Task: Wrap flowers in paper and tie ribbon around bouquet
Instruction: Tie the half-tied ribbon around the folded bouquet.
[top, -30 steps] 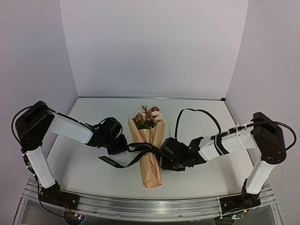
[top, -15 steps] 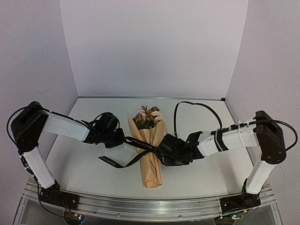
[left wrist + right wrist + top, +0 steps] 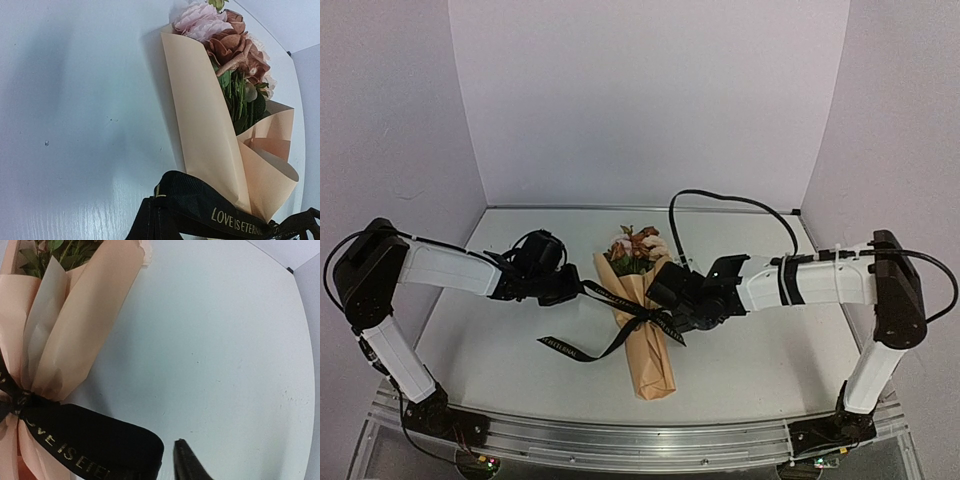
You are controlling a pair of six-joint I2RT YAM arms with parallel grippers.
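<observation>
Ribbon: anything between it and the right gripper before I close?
Nothing visible. The ribbon, cinched round the bouquet, loops right beside the right gripper's fingertip; only a strip of table shows between them. The left gripper holds its other end.

Slim tan bouquet lying flat, flowers at far end, black lettered ribbon knotted round middle.
</observation>
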